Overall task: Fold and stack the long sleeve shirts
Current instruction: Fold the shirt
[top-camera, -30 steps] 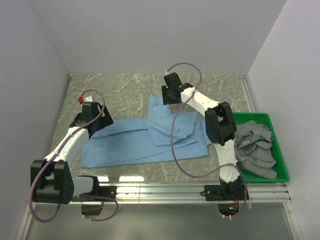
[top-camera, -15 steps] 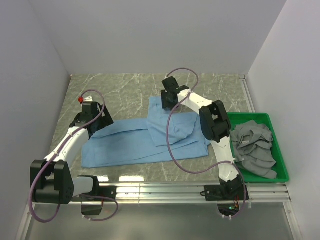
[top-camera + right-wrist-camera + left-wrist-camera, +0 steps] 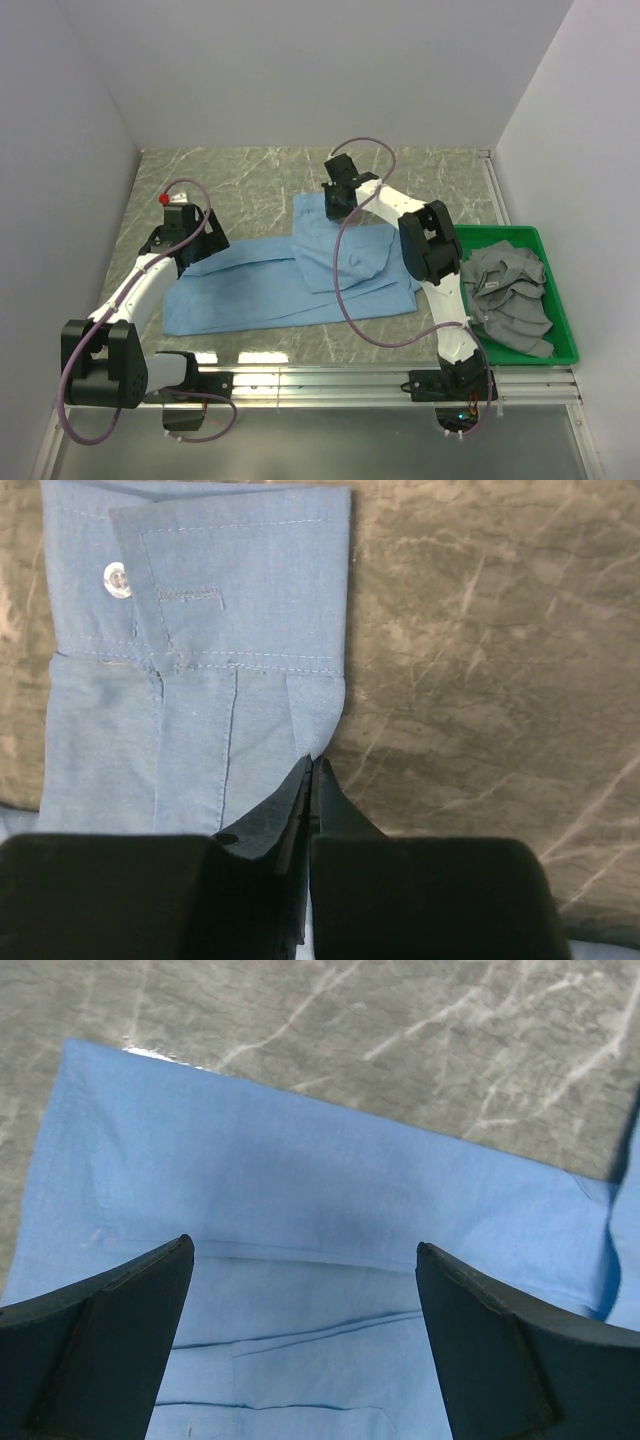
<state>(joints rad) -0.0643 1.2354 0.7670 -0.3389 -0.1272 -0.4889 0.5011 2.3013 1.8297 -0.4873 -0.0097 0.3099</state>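
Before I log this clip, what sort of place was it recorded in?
Probably a lab test cell, not a home: a grey marble-patterned tabletop boxed in by plain white walls, an aluminium mounting rail along its near edge, and a green plastic tray of crumpled grey cloth.

**Long sleeve shirt** (image 3: 260, 285): thin woven cloth, light blue, matt. A fine weave and stitched seams are seen at the cuff (image 3: 230, 570) (one pale, glossy button (image 3: 117, 578) is sewn there).
**Desk** (image 3: 240, 190): grey stone-patterned top with white veins, smooth. A faint sheen is noted at the near edge.
**Tray** (image 3: 500, 236): green plastic, smooth.
**Grey cloth pile** (image 3: 510, 290): soft, matt, rumpled.
**Rail** (image 3: 330, 385): brushed metal.
**Left end effector** (image 3: 302, 1255) and **right end effector** (image 3: 309, 770): fingers of dark matt plastic, faintly grained.
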